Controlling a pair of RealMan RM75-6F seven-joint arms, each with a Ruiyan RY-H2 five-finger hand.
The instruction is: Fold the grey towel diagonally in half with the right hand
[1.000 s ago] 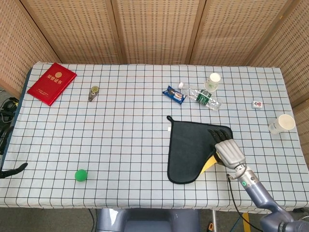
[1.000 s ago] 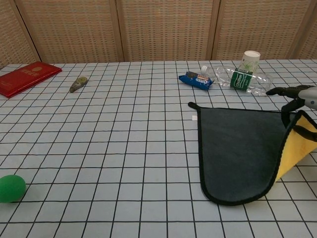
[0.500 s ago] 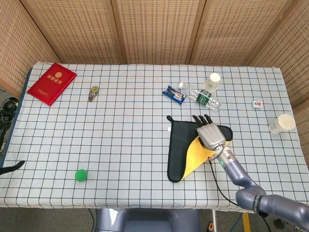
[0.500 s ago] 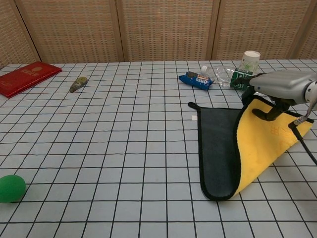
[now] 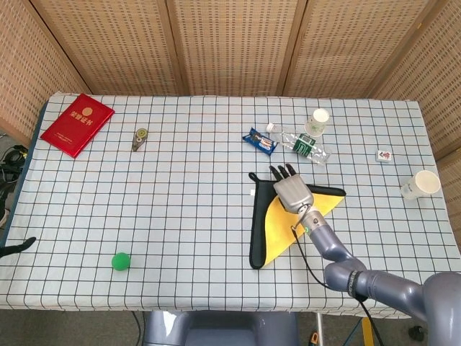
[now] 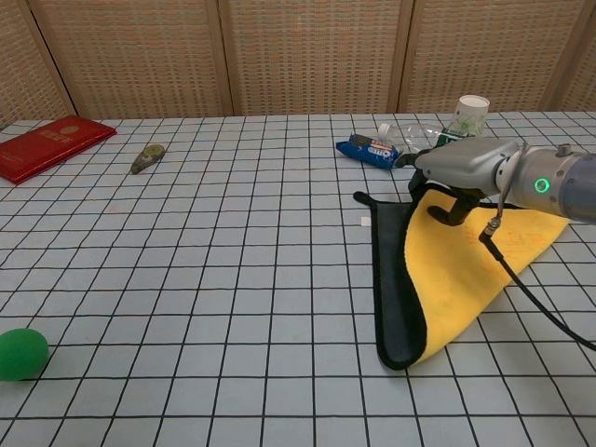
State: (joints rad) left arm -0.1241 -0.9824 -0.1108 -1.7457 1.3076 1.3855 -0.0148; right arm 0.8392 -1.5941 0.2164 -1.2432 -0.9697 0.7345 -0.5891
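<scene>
The towel (image 5: 279, 229) (image 6: 447, 270) lies right of the table's middle, grey on one face and yellow on the other. Most of it is folded over leftward, so the yellow underside faces up and only a grey strip (image 5: 257, 223) (image 6: 389, 270) shows along the left edge. My right hand (image 5: 289, 191) (image 6: 458, 169) holds the lifted towel edge near the far left corner, just above the cloth. Only the tip of the left hand is visible, at the left edge of the head view.
Behind the towel lie a blue snack packet (image 5: 260, 140) (image 6: 371, 149), a clear plastic bottle (image 5: 306, 146) (image 6: 456, 149) and a paper cup (image 5: 318, 120) (image 6: 470, 114). Another cup (image 5: 421, 184) and a small tile (image 5: 384, 155) sit far right. A red booklet (image 5: 77, 124), a small tool (image 5: 140, 138) and a green ball (image 5: 121, 261) are at the left.
My right hand has carried the towel's edge from the near right across toward the far left. The yellow underside now covers most of the grey face.
</scene>
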